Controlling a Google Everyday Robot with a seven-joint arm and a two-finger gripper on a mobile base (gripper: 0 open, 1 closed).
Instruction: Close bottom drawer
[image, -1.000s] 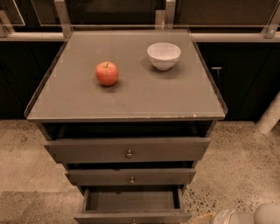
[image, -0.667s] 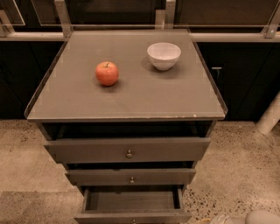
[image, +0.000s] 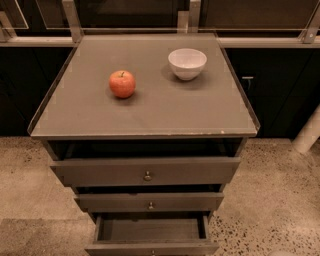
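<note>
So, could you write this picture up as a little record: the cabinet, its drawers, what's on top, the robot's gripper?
furniture: grey-brown three-drawer cabinet with flat top
on top: red apple at left, white bowl at right, apart
bottom drawer: slim front, pulled well out, not yet closed
top drawer, middle drawer: partly out, less so
floor: speckled
gripper: not in view

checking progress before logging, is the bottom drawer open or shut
Open: the bottom drawer is pulled out, its bare inside showing below the middle drawer front. The gripper is not in view.
</note>
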